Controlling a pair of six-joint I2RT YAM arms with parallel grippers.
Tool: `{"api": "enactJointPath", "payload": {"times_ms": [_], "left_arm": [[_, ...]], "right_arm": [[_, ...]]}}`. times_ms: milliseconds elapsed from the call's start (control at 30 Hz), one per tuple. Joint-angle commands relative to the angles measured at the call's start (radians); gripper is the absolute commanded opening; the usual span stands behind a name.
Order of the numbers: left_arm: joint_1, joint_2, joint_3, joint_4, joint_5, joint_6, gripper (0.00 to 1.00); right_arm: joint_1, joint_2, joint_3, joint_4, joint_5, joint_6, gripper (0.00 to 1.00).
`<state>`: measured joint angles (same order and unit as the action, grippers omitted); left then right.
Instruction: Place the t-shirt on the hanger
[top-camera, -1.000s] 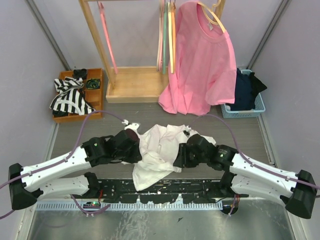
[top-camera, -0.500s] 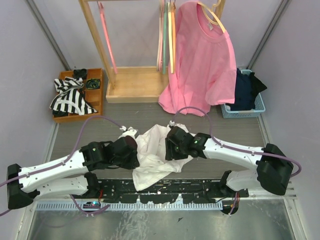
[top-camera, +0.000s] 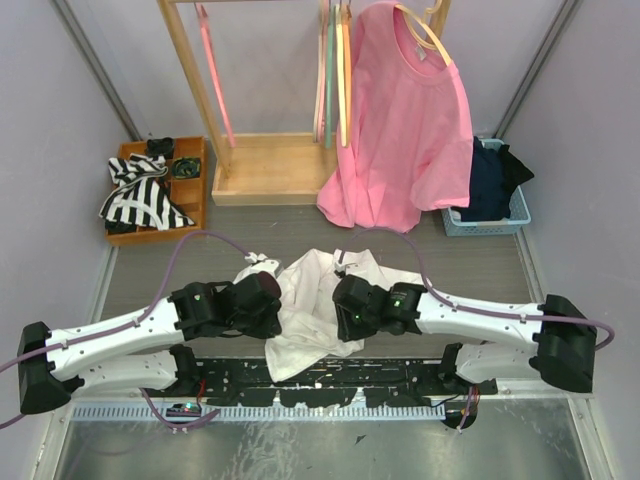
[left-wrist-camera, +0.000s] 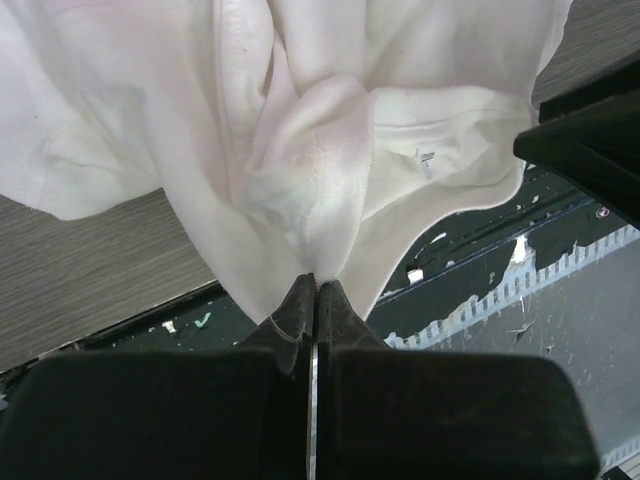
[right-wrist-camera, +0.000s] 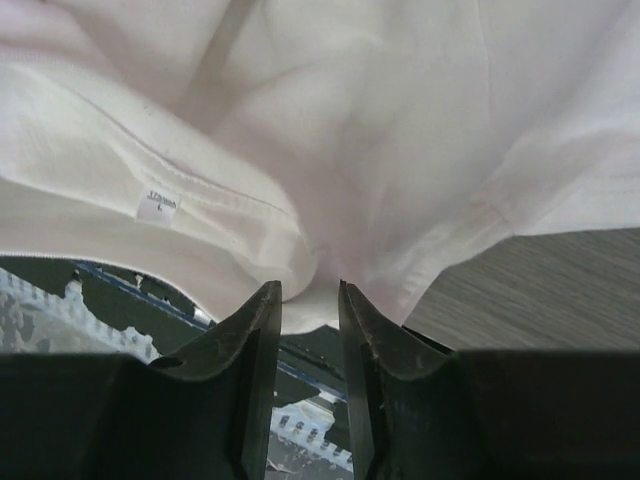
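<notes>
The white t-shirt (top-camera: 312, 290) lies crumpled on the table at lower centre of the overhead frame, between both arms. The left gripper (left-wrist-camera: 312, 287) pinches a fold of it, fingers pressed together. The right gripper (right-wrist-camera: 310, 300) has its fingers narrowly parted and empty, just above the t-shirt. The orange hanger (top-camera: 344, 90) hangs on the rack at top centre, well apart from the t-shirt.

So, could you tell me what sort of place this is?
Probably a walled-in robot test cell staged as a laundry corner: wooden clothes rack, hanging pink t-shirt, blue basket of clothes.
</notes>
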<state>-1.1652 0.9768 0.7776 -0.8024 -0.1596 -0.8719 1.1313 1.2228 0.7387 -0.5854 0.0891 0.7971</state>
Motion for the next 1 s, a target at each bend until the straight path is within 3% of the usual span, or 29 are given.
{"api": "enactJointPath", "payload": {"times_ms": [0, 300, 600, 967], "left_arm": [[-0.005, 0.001, 0.015, 0.025, -0.021, 0.004, 0.0], [-0.006, -0.004, 0.015, 0.023, -0.027, 0.001, 0.0], [-0.007, -0.01, 0.02, 0.017, -0.031, 0.001, 0.0], [-0.012, -0.021, 0.025, 0.006, -0.04, -0.002, 0.0]], "right_arm": [[0.046, -0.082, -0.029, -0.074, 0.056, 0.067, 0.34], [0.129, -0.084, -0.053, -0.132, 0.117, 0.142, 0.31], [0.129, -0.016, 0.122, -0.211, 0.235, 0.097, 0.47], [0.129, 0.111, 0.16, -0.179, 0.23, 0.068, 0.5]]}}
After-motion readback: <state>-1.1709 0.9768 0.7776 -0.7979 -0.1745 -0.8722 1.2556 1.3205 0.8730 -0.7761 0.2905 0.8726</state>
